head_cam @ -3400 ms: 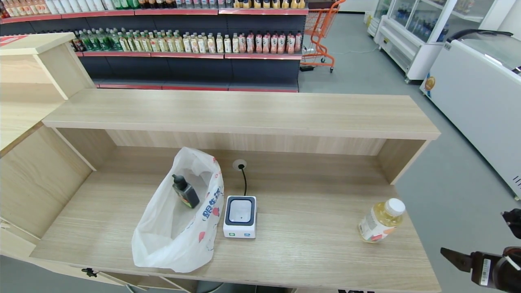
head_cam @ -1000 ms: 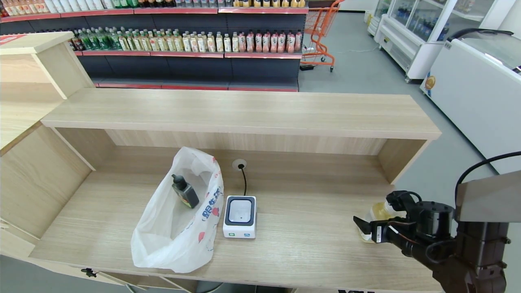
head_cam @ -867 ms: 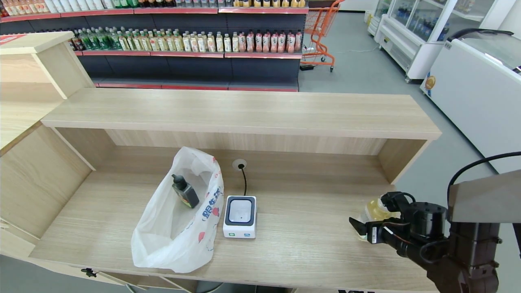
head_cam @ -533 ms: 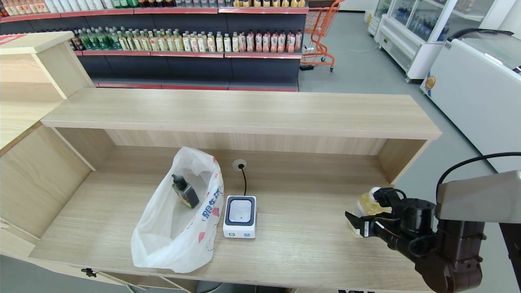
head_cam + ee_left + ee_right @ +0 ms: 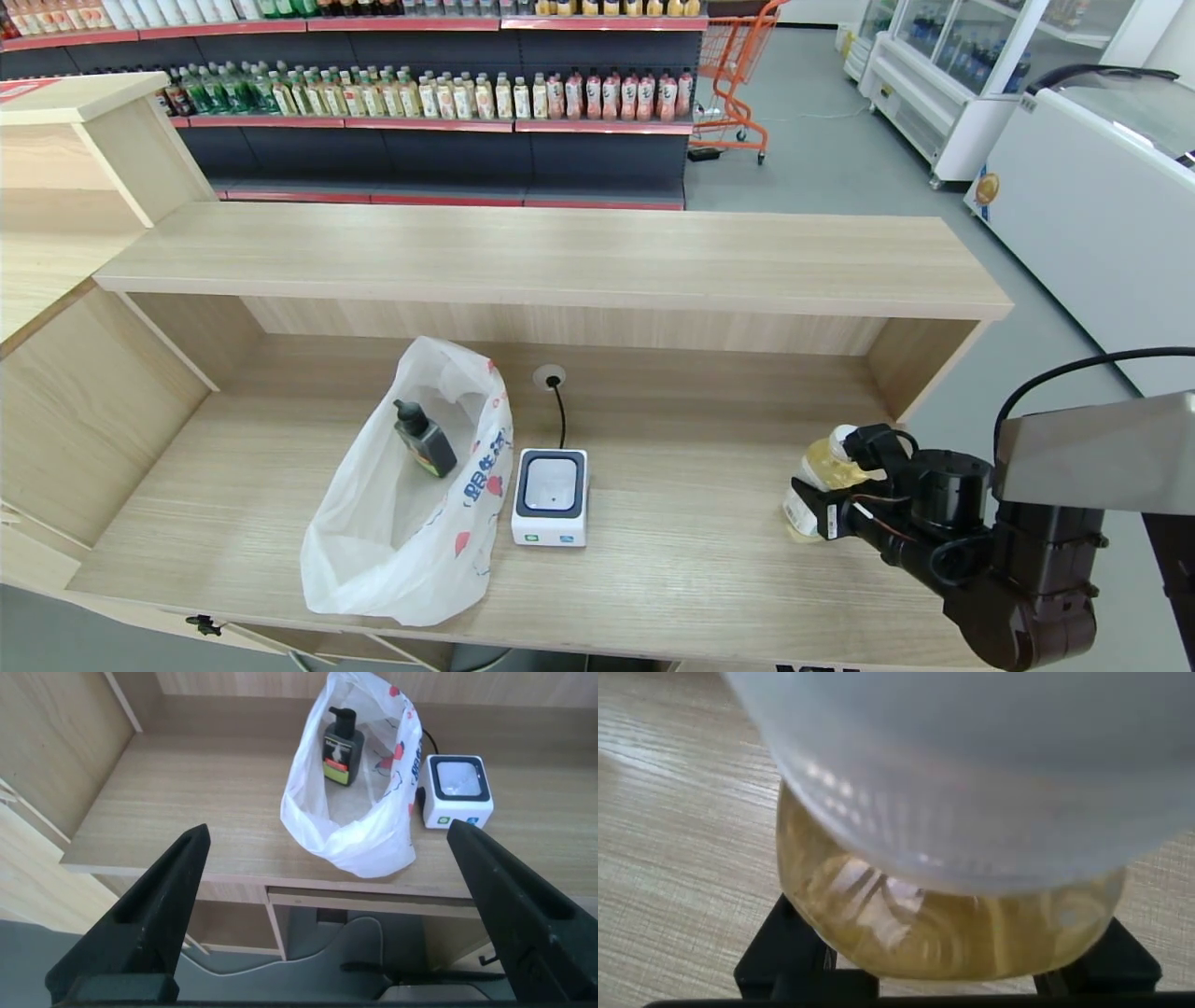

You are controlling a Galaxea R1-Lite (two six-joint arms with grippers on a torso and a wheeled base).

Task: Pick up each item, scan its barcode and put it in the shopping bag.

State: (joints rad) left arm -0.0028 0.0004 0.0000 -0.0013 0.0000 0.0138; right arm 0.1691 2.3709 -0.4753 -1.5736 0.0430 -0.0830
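Right hand [image 5: 843,481] pinching the yellow bottle [image 5: 820,467] around its body, yellow bottle tilting over the right end of the surface [image 5: 691,560], left hand [image 5: 327,845] hanging spread wide off the near edge, pump bottle [image 5: 425,439] standing in the open bag [image 5: 401,523], scanner [image 5: 551,495] sitting just beside the bag

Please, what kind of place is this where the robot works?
Most likely a small supermarket, at the checkout counter: shelves of bottled drinks stand behind, an orange shopping cart is in the aisle, and a barcode scanner sits on the counter.
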